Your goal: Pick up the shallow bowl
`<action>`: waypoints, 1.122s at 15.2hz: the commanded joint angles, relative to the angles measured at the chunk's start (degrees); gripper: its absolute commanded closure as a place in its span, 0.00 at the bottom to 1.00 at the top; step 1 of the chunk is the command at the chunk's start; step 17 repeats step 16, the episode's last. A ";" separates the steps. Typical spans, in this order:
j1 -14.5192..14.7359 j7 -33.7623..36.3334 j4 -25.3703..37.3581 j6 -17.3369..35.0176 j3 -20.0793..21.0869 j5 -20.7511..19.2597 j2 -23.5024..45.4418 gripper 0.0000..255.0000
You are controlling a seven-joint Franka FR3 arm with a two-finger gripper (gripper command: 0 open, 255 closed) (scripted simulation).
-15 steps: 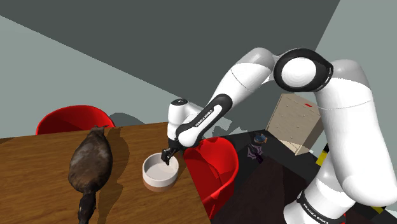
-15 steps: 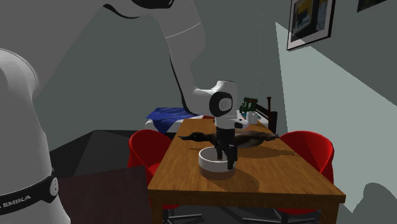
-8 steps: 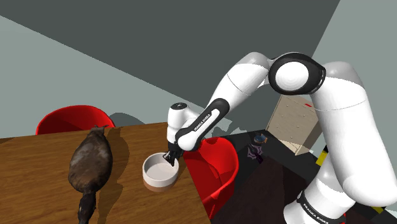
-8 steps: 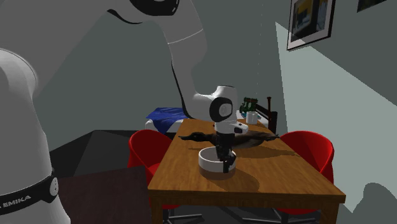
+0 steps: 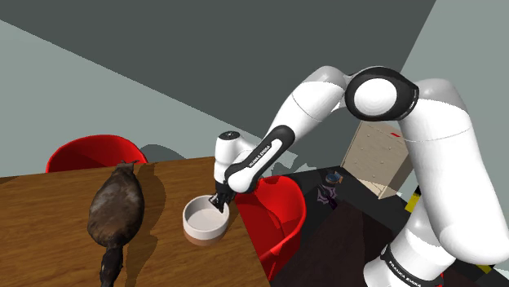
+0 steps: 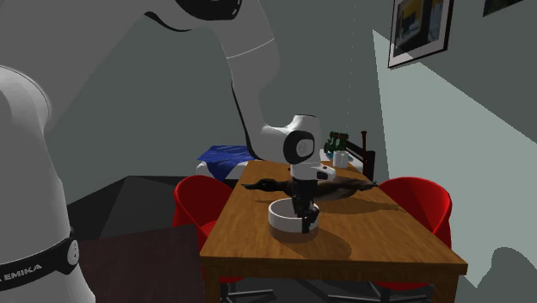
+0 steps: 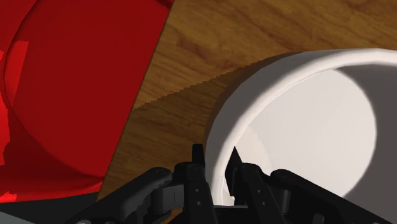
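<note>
The shallow bowl point(image 5: 202, 222) is white with a tan base and stands on the wooden table point(image 5: 49, 245) near the edge beside a red chair point(image 5: 273, 216). My black gripper point(image 5: 220, 205) reaches down onto the bowl's rim on that chair's side. In the wrist view the gripper point(image 7: 215, 156) is shut on the bowl point(image 7: 305, 121), one finger point(image 7: 198, 167) outside the wall and the other inside. Seen from the second exterior view, the gripper point(image 6: 303, 224) stands upright over the bowl point(image 6: 282, 217), which rests on the table point(image 6: 344, 245).
A dark furry animal figure point(image 5: 117, 208) lies on the table beside the bowl. Another red chair point(image 5: 90, 153) stands at the far side. A pale wooden cabinet point(image 5: 377, 159) and a small figure point(image 5: 329, 189) stand on the dark floor. Two red chairs point(image 6: 200, 202) point(image 6: 422, 200) flank the table.
A second ago my gripper hung open just above the bowl's rim. It has come down and shut on the rim. Over the last half second nothing moved.
</note>
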 commanded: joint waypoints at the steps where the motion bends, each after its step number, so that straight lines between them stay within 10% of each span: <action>1: -0.16 -0.15 -0.33 -0.74 0.20 0.17 -1.03 1.00; 17: -1.41 -1.49 -2.32 -7.45 1.88 1.98 -9.75 1.00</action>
